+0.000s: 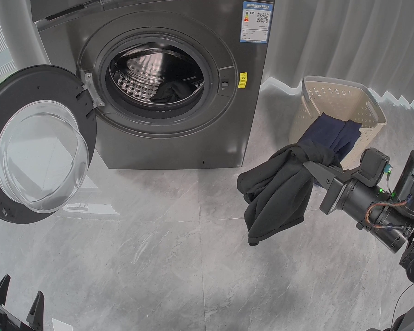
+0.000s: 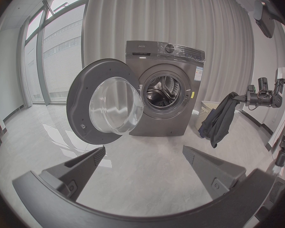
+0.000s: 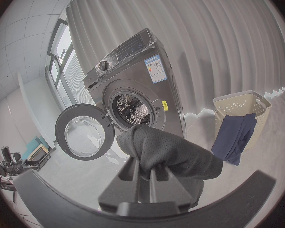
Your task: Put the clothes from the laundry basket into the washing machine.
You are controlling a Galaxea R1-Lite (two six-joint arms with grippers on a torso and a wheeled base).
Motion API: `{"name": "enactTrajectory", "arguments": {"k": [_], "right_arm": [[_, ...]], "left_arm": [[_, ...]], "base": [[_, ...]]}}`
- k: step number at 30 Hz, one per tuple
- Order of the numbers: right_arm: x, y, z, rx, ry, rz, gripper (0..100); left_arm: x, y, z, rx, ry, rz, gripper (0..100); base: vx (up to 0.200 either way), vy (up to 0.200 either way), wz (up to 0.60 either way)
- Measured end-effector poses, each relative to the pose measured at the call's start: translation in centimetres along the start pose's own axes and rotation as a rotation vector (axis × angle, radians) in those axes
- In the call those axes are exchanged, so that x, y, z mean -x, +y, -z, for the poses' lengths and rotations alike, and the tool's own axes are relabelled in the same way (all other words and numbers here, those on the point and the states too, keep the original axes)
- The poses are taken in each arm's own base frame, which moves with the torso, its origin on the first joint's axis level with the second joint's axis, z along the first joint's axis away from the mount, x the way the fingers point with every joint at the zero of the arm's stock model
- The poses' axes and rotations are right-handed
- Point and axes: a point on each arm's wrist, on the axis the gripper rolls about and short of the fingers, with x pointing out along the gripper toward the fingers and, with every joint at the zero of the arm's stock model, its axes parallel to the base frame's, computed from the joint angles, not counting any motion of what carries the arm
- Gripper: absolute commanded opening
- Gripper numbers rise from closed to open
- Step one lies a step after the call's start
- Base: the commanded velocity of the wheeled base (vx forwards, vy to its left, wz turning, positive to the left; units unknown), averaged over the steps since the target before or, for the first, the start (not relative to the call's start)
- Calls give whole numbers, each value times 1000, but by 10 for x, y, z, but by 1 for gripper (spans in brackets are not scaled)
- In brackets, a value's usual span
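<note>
We see the washing machine (image 1: pixel 170 134) at the far edge of the floor (image 1: pixel 147 253), door (image 1: pixel 37 143) swung open, a dark piece (image 1: pixel 172 91) (perhaps a garment) in its drum (image 1: pixel 142 77). The laundry basket (image 1: pixel 342 98) stands near its right, navy cloth (image 1: pixel 336 132) draped over the rim. The right tool (image 1: pixel 310 165) pinches a black garment (image 1: pixel 276 194) hanging above the floor; the left tool (image 1: pixel 19 295) gapes wide.

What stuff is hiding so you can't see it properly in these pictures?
- Bottom of the laundry basket, head view: the navy garment draped over its rim covers it, so leftover clothes stay unknown.
- Dark clothing in the drum, head view: too dark and bunched to count pieces.
- Left gripper, head view: cut off by the bottom edge.
- Right gripper tips, head view: buried in the black garment.
</note>
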Motion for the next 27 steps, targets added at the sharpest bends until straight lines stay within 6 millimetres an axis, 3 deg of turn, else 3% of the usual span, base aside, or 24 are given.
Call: {"name": "enactTrajectory", "arguments": {"k": [4, 16, 22, 27], "right_arm": [[0, -1, 0, 0, 0, 3, 0], [1, -1, 1, 1, 4, 4, 0], [1, -1, 1, 1, 5, 5, 0], [1, -1, 2, 1, 6, 5, 0]], "left_arm": [[0, 0, 0, 1, 0, 0, 100], [0, 0, 0, 1, 0, 0, 100], [0, 0, 0, 0, 0, 1, 100], [0, 0, 0, 0, 0, 1, 100]], "base": [[0, 200, 0], [0, 0, 0], [200, 0, 0], [0, 0, 0]]}}
